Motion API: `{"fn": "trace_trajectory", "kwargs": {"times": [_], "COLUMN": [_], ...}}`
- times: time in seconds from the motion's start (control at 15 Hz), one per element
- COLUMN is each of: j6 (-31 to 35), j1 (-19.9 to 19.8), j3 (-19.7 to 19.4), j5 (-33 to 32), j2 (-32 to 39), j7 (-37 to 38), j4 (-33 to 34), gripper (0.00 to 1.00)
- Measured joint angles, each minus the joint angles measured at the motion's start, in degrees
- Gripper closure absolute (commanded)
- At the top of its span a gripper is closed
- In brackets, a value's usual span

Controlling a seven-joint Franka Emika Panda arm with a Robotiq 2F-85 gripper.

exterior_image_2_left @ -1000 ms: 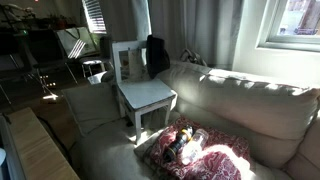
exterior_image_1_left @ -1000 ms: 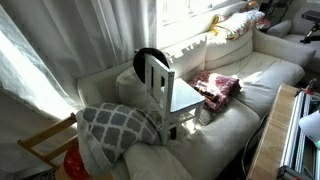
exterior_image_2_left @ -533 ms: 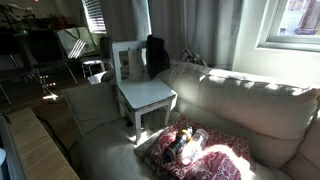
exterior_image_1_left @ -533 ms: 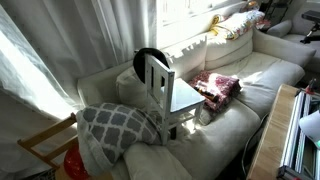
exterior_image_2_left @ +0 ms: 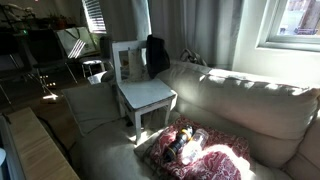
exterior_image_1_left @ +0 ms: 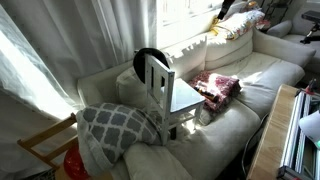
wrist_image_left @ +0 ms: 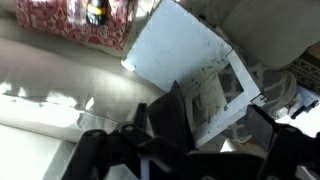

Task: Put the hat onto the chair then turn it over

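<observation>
The small white chair point(exterior_image_1_left: 186, 97) stands on the cream sofa, its seat bare; it shows in both exterior views point(exterior_image_2_left: 146, 96) and from above in the wrist view point(wrist_image_left: 178, 52). The black hat point(exterior_image_1_left: 148, 54) hangs against the chair's slatted back point(exterior_image_2_left: 156, 55). In the wrist view the hat point(wrist_image_left: 168, 118) is a dark shape beside the chair back, between my fingers. My gripper point(wrist_image_left: 205, 125) is open, its dark fingers wide apart, above the chair and apart from the hat. The gripper does not show near the chair in the exterior views.
A red-patterned cloth point(exterior_image_1_left: 216, 85) point(wrist_image_left: 85, 20) lies on the sofa seat beside the chair point(exterior_image_2_left: 196, 146). A grey patterned pillow point(exterior_image_1_left: 115, 125) lies on the sofa arm. A bare wood chair frame point(exterior_image_1_left: 45, 145) stands beyond it. A wooden table point(exterior_image_2_left: 40, 150) fronts the sofa.
A dark shape has come into the top right of an exterior view. The hat, the chair and the cloth have not moved.
</observation>
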Motion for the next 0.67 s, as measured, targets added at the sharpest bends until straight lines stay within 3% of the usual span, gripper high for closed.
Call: {"fn": "trace_trajectory", "kwargs": {"times": [0.33,0.47,0.67], "j6": [23.0,26.7,27.2], "j1": [7.6,10.0,10.9], "j3": [0.7,0.7,1.7], "j5": [11.9,19.9,31.9], "j2": [15.6,22.5,31.8], "j7": [-13.7,-21.8,-33.6], "j4": [2.1,5.5,13.0], "gripper": [0.00,0.00,0.00]}}
